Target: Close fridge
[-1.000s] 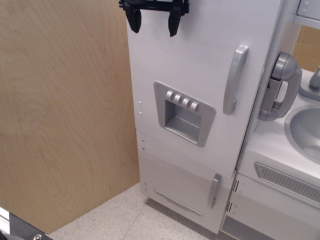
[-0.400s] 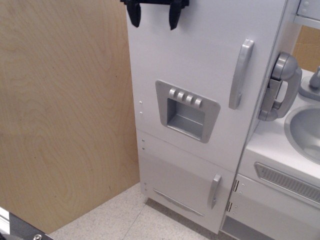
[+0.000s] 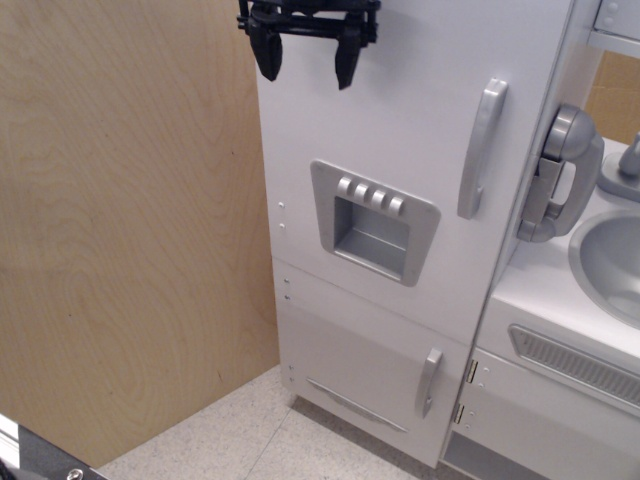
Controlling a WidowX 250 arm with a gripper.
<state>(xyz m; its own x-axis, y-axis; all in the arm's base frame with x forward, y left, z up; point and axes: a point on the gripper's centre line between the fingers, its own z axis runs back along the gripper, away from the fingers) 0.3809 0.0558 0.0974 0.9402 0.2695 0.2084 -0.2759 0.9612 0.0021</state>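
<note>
The fridge (image 3: 400,110) is a tall white toy cabinet filling the middle of the view. Its big door lies flush with the cabinet front, with a grey vertical handle (image 3: 481,148) at its right edge and a grey four-button dispenser recess (image 3: 372,220) in the middle. No shelves show. My black gripper (image 3: 307,65) hangs at the top edge in front of the door's upper left part. Its two fingers (image 3: 268,50) point down, spread apart and empty. I cannot tell whether they touch the door.
A smaller lower white door with a short grey handle (image 3: 429,382) sits under the fridge door. To the right are a grey toy phone (image 3: 558,175), a sink basin (image 3: 610,262) and a vent grille (image 3: 575,366). A plywood wall (image 3: 130,230) stands on the left, speckled floor (image 3: 230,440) below.
The fridge door has swung a little further shut, its handle and dispenser shifting right. My gripper rose slightly, then dropped back to about the same height.
</note>
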